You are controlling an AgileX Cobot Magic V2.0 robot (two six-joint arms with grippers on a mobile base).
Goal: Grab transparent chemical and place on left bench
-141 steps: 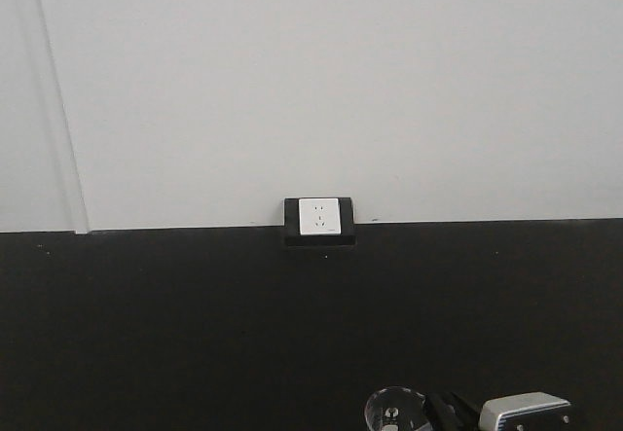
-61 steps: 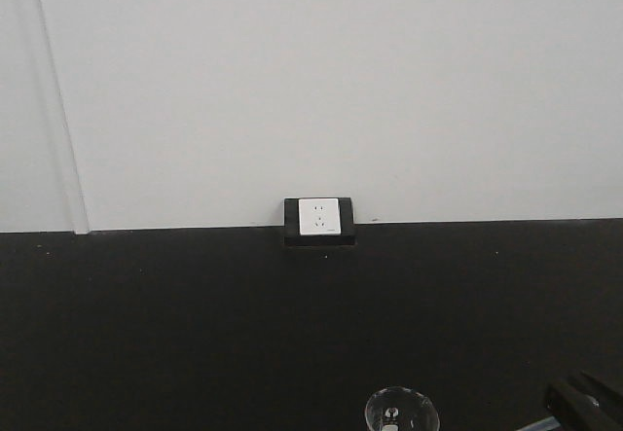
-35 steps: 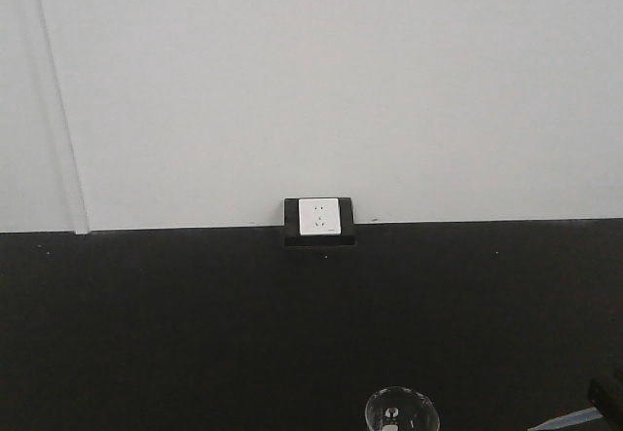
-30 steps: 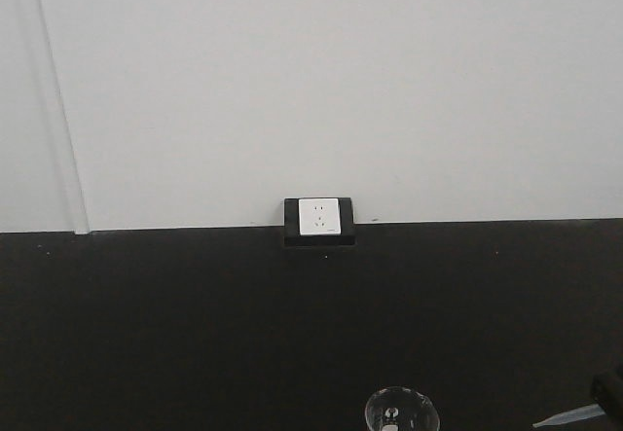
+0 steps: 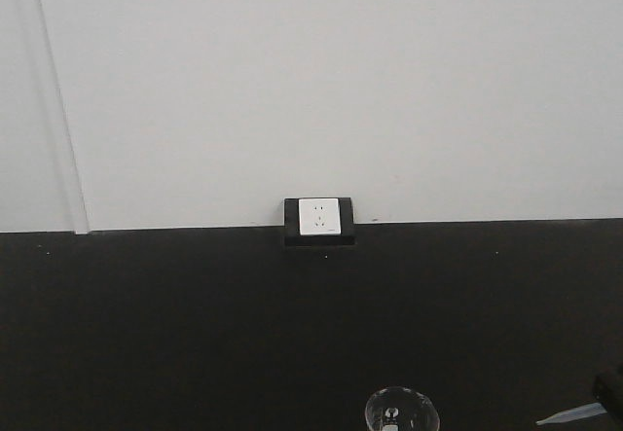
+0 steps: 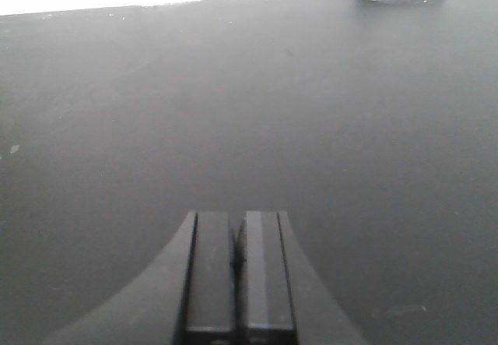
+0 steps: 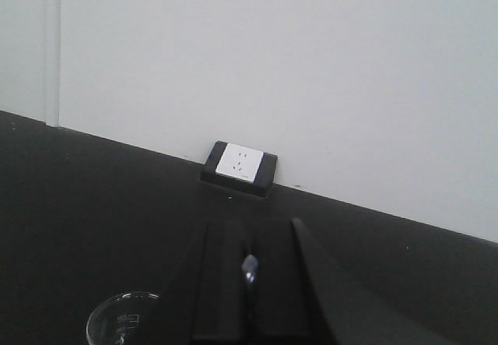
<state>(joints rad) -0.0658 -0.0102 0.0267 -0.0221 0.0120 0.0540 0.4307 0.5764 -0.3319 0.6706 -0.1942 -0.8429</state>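
My right gripper [image 7: 249, 228] is shut on the transparent chemical [image 7: 249, 268], a slim clear dropper pipette; a bluish bit of it shows between the fingers. In the front view the pipette's pale tip [image 5: 571, 414] pokes in at the bottom right, beside a dark edge of the right gripper [image 5: 611, 389]. My left gripper [image 6: 237, 216] is shut and empty, held over a matte black worktop [image 6: 233, 111]. The left bench with its white bins is out of view.
A clear glass beaker [image 5: 400, 413] stands at the front view's bottom edge and shows in the right wrist view [image 7: 120, 320] left of the fingers. A white wall socket in a black frame [image 5: 319, 219] sits where the black worktop [image 5: 175, 324] meets the white wall.
The right gripper has moved right, from beside the beaker to almost out of the front view. The pipette's tip now trails at the bottom right. The beaker has not moved.
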